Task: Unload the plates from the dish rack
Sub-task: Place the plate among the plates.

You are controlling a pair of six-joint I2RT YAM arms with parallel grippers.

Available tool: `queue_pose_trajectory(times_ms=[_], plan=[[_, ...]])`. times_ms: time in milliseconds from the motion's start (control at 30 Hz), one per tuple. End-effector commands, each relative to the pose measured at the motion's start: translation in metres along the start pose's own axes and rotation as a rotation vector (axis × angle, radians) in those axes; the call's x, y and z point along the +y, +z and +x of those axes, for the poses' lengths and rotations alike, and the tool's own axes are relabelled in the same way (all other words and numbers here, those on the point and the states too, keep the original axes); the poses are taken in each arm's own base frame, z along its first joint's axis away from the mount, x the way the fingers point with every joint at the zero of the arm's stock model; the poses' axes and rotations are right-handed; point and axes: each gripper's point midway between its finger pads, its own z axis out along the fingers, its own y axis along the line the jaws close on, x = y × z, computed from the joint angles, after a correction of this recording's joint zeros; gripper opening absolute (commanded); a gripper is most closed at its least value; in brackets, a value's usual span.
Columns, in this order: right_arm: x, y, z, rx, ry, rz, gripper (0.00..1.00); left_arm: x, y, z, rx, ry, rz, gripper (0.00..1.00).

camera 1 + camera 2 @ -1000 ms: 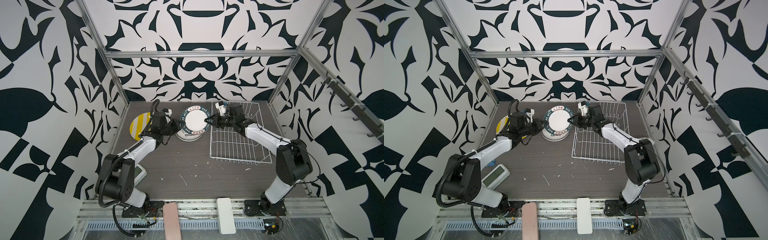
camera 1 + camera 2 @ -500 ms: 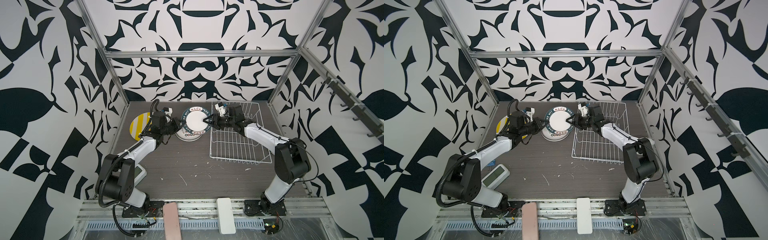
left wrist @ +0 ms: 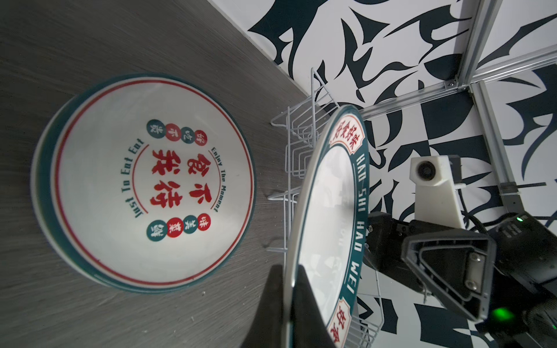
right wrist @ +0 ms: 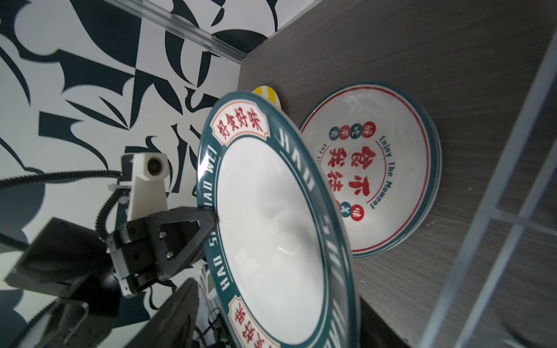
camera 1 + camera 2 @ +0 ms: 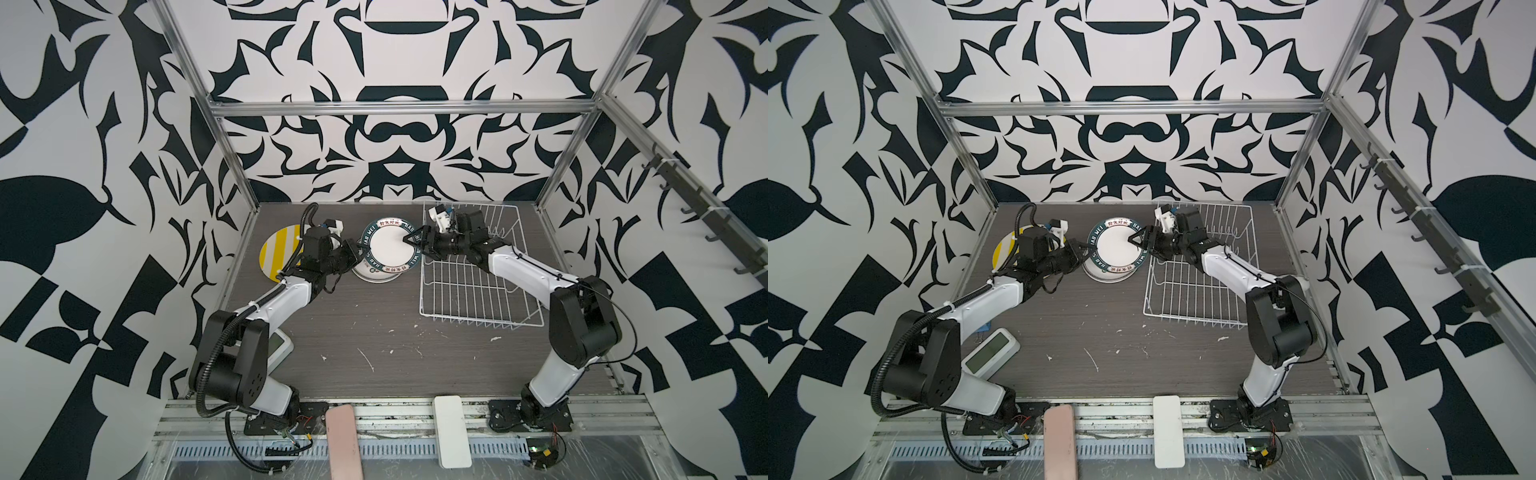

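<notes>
Bimanual handover of a plate above the desk [image 5: 374, 332], shown in both top views and both wrist views.

**Held plate.** The green-rimmed plate [image 5: 388, 249] [image 5: 1115, 249], lettered "HAO WEI" around a white centre [image 3: 328, 211] [image 4: 271, 226], is raised and tilted near the middle of the desk's back edge. It lies between the two grippers and partly above a stack of plates [image 5: 374, 276].

**Left gripper.** The left gripper [image 5: 358, 249] [image 5: 1081, 248] is clamped on the plate's rim at the side facing the left edge. In the left wrist view its two dark fingers [image 3: 271, 301] pinch the rim from both faces.

**Right gripper.** The right gripper [image 5: 413, 245] [image 5: 1138, 241] stands with its jaws spread at the opposite rim. One finger [image 3: 446, 271] sits apart from the plate's face.

**Stack.** The top plate of the stack [image 3: 150, 177] [image 4: 376, 168] lies flat on the desk, printed with red and green characters and "Enjoy The Moment".

**Other plate.** The yellow-and-white striped plate [image 5: 278, 253] [image 5: 1003, 251] lies flat near the back left corner, partly behind the left arm.

**Dish rack.** The white wire dish rack [image 5: 473, 291] [image 5: 1196, 291] occupies the back right part of the desk, just beside the stack.

**Other item.** A white device with a grey screen [image 5: 990, 351] rests near the front left corner.
</notes>
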Motion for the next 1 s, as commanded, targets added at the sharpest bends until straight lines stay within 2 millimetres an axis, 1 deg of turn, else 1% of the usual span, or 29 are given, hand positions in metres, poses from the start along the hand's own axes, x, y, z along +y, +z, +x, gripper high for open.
queue_pose_trajectory(times_ms=[0, 133, 433, 733, 967], plan=[[0.031, -0.011, -0.021, -0.055, -0.071, -0.059, 0.83, -0.007, -0.01, -0.01, -0.057, 0.016, 0.019, 0.0], [0.029, -0.013, -0.022, -0.059, -0.065, -0.047, 0.98, -0.006, -0.014, -0.012, -0.077, 0.015, 0.012, 0.0], [0.027, -0.014, -0.024, -0.065, -0.059, -0.037, 0.99, -0.003, -0.015, -0.013, -0.08, 0.013, 0.005, 0.0], [0.025, -0.015, -0.023, -0.062, -0.053, -0.03, 0.99, 0.009, -0.013, -0.014, -0.08, 0.007, -0.022, 0.0], [0.036, -0.023, -0.025, -0.073, -0.07, -0.044, 0.99, 0.023, -0.006, -0.021, -0.075, 0.022, -0.066, 0.0]])
